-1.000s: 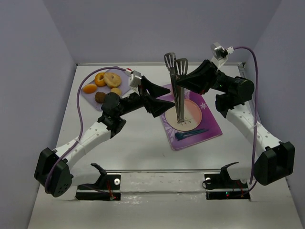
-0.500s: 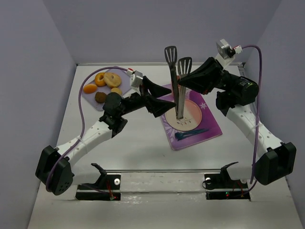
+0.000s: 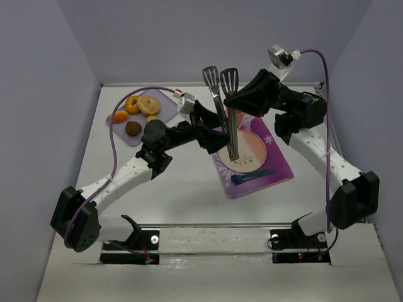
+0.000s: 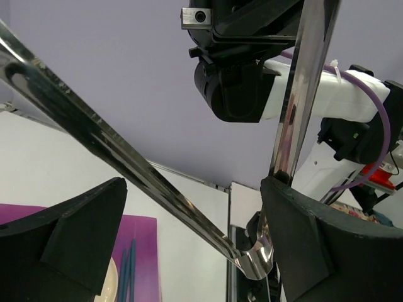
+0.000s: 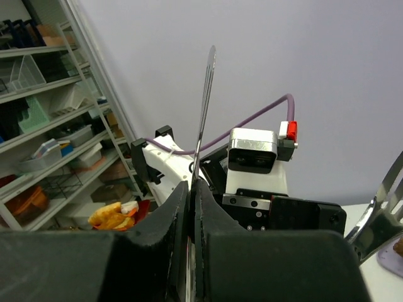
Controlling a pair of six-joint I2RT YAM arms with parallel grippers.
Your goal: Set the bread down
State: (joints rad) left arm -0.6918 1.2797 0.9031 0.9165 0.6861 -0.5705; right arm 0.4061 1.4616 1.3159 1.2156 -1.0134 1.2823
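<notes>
roundish bread (image 3: 133,128), no long axis; right claw (image 3: 228,100) clamps tongs (image 3: 211,77); left claw (image 3: 217,131) apart.

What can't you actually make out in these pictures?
- Bread: in the top view it is too small to show its surface.
- Tongs and plate: the top view's steep angle hides whether the tongs' lower end touches the plate.
- Blue item beside the plate: in the top view it is too small to identify.
- Tongs' heads: in the left wrist view they are cut off by the picture's edges.
</notes>
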